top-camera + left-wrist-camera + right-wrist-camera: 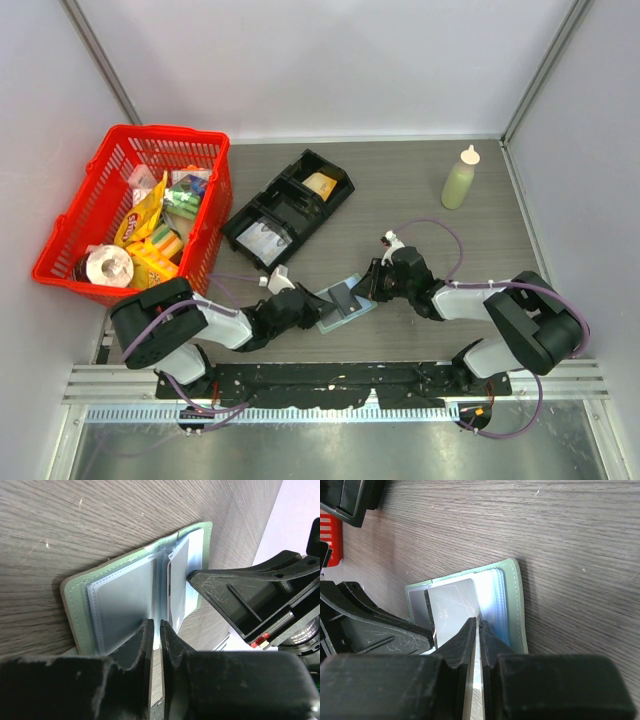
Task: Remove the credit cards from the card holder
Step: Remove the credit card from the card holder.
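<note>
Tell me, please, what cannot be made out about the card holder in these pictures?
Right wrist: right gripper hides the near edge of the card holder; cards overlap, uncountable.
Left wrist: left gripper hides the holder's near edge.
Top view: holder too small to count cards.

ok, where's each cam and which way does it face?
Top external: above and behind, looking down at the table; left arm, right arm show.
Left wrist: on the left arm, looking past the left gripper at the card holder.
Right wrist: on the right arm, facing it from opposite, past the right gripper.
Shared: the card holder.
</note>
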